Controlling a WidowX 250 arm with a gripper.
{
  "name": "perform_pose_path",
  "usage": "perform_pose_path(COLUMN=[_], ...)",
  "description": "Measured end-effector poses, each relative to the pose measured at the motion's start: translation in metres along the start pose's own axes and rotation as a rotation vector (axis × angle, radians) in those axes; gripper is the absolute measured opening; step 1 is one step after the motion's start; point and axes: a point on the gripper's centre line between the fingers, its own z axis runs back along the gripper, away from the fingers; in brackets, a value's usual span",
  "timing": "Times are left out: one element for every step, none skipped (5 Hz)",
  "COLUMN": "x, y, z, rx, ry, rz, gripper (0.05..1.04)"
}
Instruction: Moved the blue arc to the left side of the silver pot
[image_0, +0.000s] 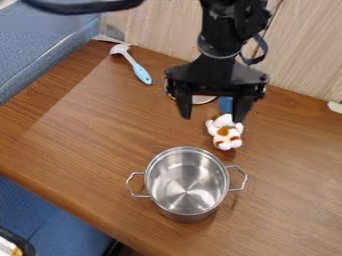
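The jaws hang spread wide, with no object visibly gripped between them, over the back part of the desk (80, 165). Such a gap would suit straddling a small piece before closing on it. What I take for the blue arc (226, 104) sits just behind the finger (242, 107) on the picture's right, beyond the plush toy (226, 133) — so it has yet to go to the pot's left. The silver pot (187, 184) stands upright and uncovered nearer the front, probably as the landmark for the placing, its two handles out to the sides.

Much of the blue piece is covered (its curve, if it has one, can't be made out), and whether the finger touches it I can't tell. A round, rimmed thing (202, 100) — perhaps a lid — is largely masked by the jaws. The robot arm (224, 30) is cut off at the top edge, as is a dark loop (83, 6) at the upper left.
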Motion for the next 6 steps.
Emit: perform_pose_path(x=[0.033,0.061,0.081,0.095,0.101,0.100], y=[-0.017,-0.028,-0.034,-0.034,-0.033,-0.030], z=[-0.019,-0.040,-0.060,-0.074,-0.087,-0.102], rx=[-0.009,-0.015,-0.003,0.002,0.003,-0.004], ry=[-0.003,0.016,0.034,0.033,0.034,0.058], rz=[0.001,-0.017,-0.029,-0.026,-0.033,-0.023], gripper=[1.000,1.000,1.000,1.000,1.000,1.000])
